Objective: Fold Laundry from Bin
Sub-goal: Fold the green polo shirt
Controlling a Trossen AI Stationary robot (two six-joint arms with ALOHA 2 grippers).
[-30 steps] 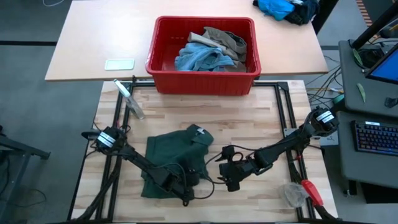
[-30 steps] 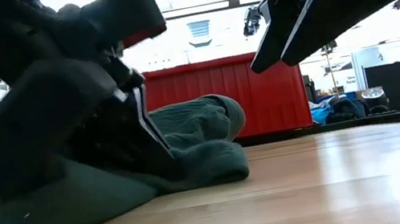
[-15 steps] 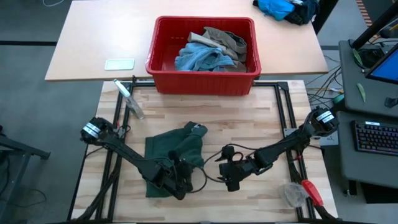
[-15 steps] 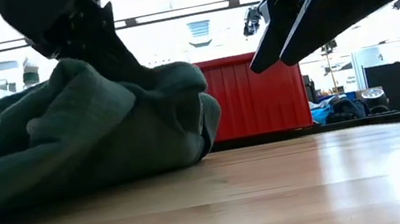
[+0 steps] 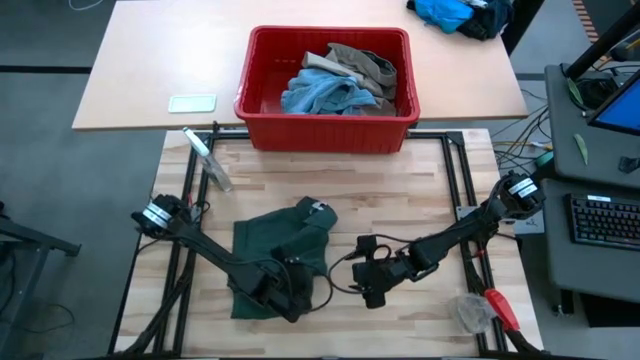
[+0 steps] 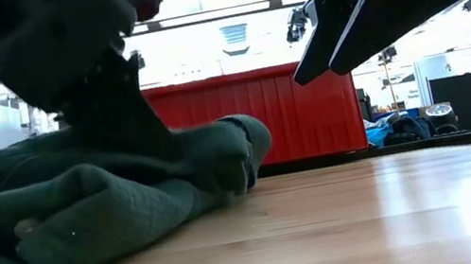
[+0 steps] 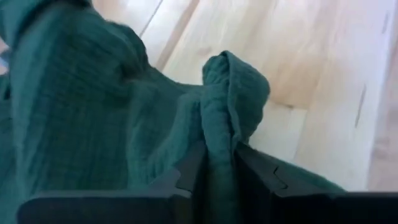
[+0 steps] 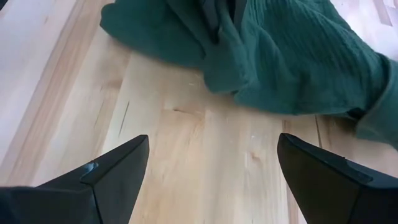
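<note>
The dark green shorts (image 5: 275, 255) lie crumpled on the wooden table, left of centre, seen again as shorts (image 6: 86, 214) in the low view. My left gripper (image 5: 290, 292) is over their near right part and is shut on a fold. My right gripper (image 5: 370, 285) hangs open just right of the shorts, above bare wood (image 8: 205, 155), touching nothing. The red bin (image 5: 325, 128) stands at the far edge. In it lie light blue denim (image 5: 320, 92) and a khaki piece (image 5: 365, 62). My left gripper (image 7: 217, 155) pinches an upstanding fold of the shorts (image 7: 219, 134) between its two fingers. The fingers slant down onto it from above. The fold bunches into a rounded knob (image 7: 239, 81) beyond the fingertips, and the rest of the shorts lies slack on the table.
A clear plastic object (image 5: 210, 165) lies at the table's far left. A red-handled tool and a clear bag (image 5: 485, 308) lie at the near right corner. Black frame rails (image 5: 460, 175) run along the table's sides. Bare wood lies between the shorts and the bin.
My left gripper has risen and gone toward the table's far left while rolling, taking the near right part of the shorts with it. That part was lifted and folded over onto the rest, and the bunch has now sunk lower. The shorts' left part stayed where it was.
</note>
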